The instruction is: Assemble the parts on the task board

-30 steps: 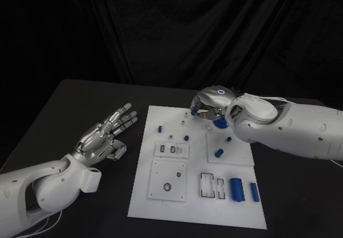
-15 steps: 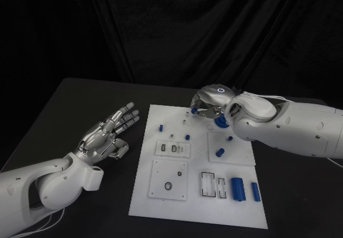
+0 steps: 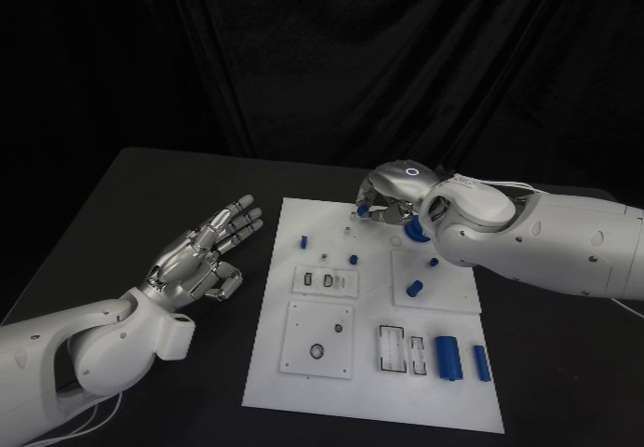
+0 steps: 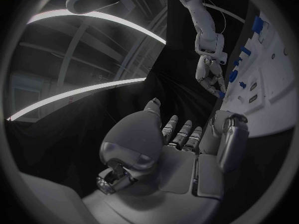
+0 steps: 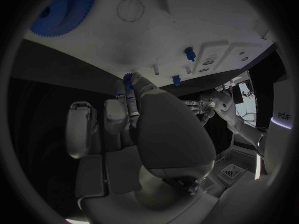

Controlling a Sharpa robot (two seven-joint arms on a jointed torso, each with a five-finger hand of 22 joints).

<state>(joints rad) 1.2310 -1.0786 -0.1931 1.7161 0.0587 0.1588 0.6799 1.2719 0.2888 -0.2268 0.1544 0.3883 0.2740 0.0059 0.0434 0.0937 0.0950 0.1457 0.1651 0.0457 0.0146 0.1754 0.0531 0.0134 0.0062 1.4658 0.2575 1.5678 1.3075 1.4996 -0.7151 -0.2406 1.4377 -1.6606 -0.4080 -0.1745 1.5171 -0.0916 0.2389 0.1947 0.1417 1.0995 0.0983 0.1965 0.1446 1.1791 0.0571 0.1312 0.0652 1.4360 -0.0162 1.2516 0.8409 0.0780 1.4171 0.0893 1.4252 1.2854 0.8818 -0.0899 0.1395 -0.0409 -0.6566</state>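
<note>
Hardly anything has moved since a second ago: the right hand [image 3: 385, 203] has only crept a tiny bit along the far end of the task board [image 3: 369, 391], and the left hand [image 3: 204, 253] has stayed where it was. The right hand hovers over the far end of the board and pinches a small blue part [image 5: 129, 78] at its fingertips, close to a thin white peg [image 5: 156, 67] that stands up from the board. A blue gear [image 5: 64, 8] lies on the board near that hand. The left hand waits just beside the board's left edge, above the black table [image 3: 121, 205], with its fingers spread and nothing in it. A lot seems left to do. Two blue cylinders [image 3: 449, 357] lie loose at the near right, other little blue parts [image 3: 413, 287] sit here and there, and the slots [image 3: 391, 348] near the cylinders look unfilled.
</note>
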